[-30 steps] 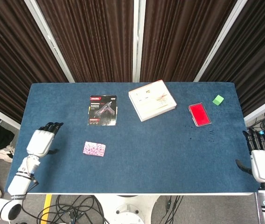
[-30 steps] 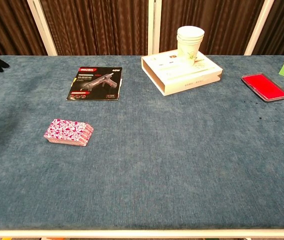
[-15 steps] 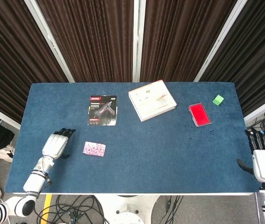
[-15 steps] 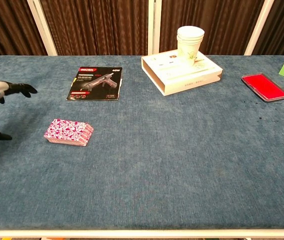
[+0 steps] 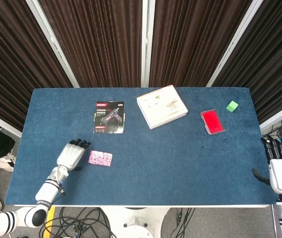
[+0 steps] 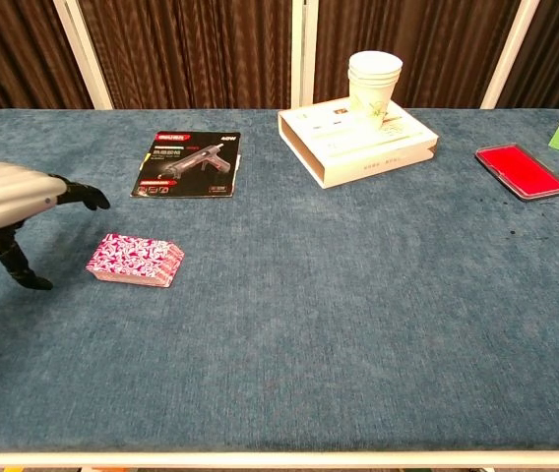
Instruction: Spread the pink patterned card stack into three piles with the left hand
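Pink card stack [image 5: 100, 158] flat, long axis left-right; left hand [image 5: 72, 154] beside

Robot lab, curtained booth [image 5: 101, 39], floor cables [image 5: 81, 220]

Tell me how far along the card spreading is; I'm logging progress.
Nothing is split yet: the pink card stack sits as one pile. The left hand is open beside it, not touching. The right hand is at the table edge. All three piles are left to make.

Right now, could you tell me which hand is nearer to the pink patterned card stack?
Left. The left hand hovers just beside the pink patterned card stack, not touching; the right hand sits at the table's far opposite edge.
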You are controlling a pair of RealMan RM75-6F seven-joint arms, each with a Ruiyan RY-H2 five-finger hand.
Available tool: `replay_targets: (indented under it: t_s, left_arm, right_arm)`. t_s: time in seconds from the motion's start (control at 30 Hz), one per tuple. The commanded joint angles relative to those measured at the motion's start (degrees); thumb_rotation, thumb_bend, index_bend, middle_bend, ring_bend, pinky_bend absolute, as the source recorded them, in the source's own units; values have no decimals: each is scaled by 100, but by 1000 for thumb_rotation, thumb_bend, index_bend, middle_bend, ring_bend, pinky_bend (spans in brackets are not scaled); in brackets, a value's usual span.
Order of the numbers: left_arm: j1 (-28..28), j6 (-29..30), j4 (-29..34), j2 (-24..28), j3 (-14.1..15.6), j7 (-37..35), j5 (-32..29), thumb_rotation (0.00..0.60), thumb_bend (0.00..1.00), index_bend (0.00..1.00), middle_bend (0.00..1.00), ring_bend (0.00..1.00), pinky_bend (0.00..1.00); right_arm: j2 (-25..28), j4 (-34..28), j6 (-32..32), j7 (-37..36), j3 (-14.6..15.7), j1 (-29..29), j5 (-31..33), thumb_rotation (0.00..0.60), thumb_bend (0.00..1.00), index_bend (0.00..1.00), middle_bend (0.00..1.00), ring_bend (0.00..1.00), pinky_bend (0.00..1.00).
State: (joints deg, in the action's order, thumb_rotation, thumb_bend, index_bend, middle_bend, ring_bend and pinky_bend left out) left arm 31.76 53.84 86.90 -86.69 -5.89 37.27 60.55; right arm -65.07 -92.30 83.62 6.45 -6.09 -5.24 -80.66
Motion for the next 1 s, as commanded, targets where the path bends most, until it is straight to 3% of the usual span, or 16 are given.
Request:
replay_targets:
  t_s: [0.03,0.43,0.6,1.0]
  left_arm:
    - [117,76,40,-116,21,210,-163,600,88,174,172,114,216]
    - [445,72,188,-199,68,510,-545,600,89,215,220,114,213]
    - [452,-69,329,-74,52,17,-541,600,91,220,226,114,211]
    - [485,-32,-76,-211,169,-639,25,600,93,222,240,114,209]
  right_arm:
    - [4,-3,3,-4,-3,0,-1,600,117,16,0,0,0]
    - [77,-9,193,-224,-41,66,-98,600,119,16,0,0,0]
    - [120,5,267,-365,-62,103,-119,600,127,16,0,0,0]
    - [147,74,473,-603,-83,160,-283,600,126,16,0,0,0]
